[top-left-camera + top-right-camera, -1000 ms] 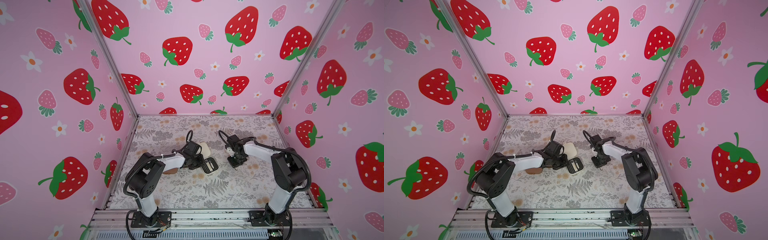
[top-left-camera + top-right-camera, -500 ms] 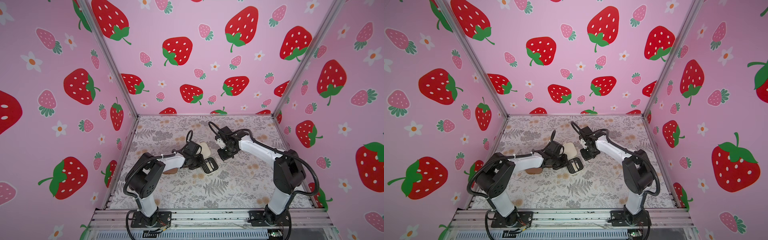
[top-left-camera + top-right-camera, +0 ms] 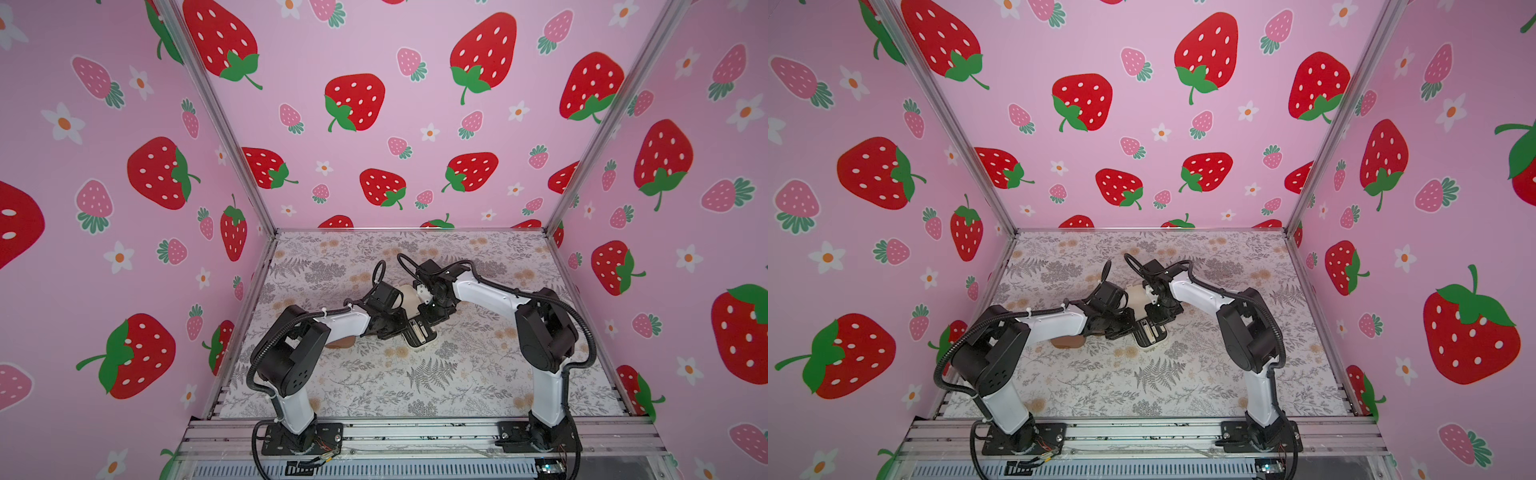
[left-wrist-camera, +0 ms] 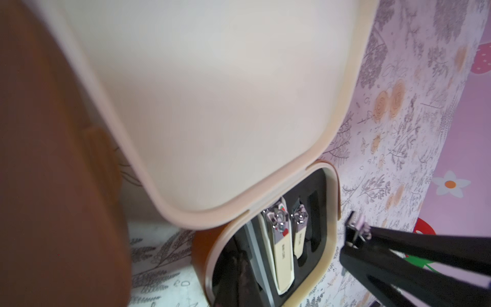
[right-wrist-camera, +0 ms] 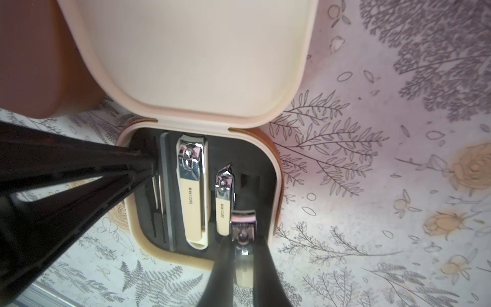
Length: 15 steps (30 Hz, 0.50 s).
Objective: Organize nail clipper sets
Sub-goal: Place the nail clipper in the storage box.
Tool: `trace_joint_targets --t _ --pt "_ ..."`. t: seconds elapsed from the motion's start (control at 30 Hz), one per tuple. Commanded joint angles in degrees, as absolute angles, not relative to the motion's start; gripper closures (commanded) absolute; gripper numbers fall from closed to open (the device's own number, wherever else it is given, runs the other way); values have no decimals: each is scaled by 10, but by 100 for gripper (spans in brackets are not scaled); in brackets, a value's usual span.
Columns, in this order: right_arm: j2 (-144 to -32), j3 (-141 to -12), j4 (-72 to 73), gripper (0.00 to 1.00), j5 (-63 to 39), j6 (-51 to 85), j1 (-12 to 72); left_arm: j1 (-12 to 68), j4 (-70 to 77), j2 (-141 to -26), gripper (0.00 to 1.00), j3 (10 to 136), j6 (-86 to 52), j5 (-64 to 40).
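**Nail clipper set, cream-lidded case: one piece outstanding**

Location: open case (image 5: pixel 134 228) sat near the table's (image 3: pixel 374 395) middle, lid (image 5: pixel 202 53) raised toward the back edge. A brown case (image 3: pixel 341 341) lay near it, toward the left edge.

Seated: large clipper (image 5: pixel 191 186), small clipper (image 5: pixel 224 196), file (image 5: pixel 167 191). One slot (image 5: pixel 249 182) beside the small clipper stood empty.

Right gripper (image 5: pixel 243 248): clamped on a third clipper (image 5: pixel 243 220), held over the rim opposite the hinge, in line with that slot.

Left gripper (image 5: pixel 151 164): jaws together, tip at the tray's hinge-side corner; whether it pinched anything could not be told.

Risks, as judged: a skewed descent would land the clipper on the rim or knock its neighbour loose. Smooth metal could slip in the clamp. The lid might drop if the left tip lifted. The close-set grippers could collide.
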<state>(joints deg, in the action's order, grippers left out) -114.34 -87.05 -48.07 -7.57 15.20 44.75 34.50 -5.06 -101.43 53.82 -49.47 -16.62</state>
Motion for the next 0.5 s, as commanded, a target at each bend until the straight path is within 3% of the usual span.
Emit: trace_joint_targets --t 0.0,0.47 --pt "-1158 -888 -496 93 -79 162 451 345 -74 -1032 100 547 -493 -163" --pt "-1191 -894 -475 93 -60 178 452 345 -74 -1031 100 545 -493 -163"
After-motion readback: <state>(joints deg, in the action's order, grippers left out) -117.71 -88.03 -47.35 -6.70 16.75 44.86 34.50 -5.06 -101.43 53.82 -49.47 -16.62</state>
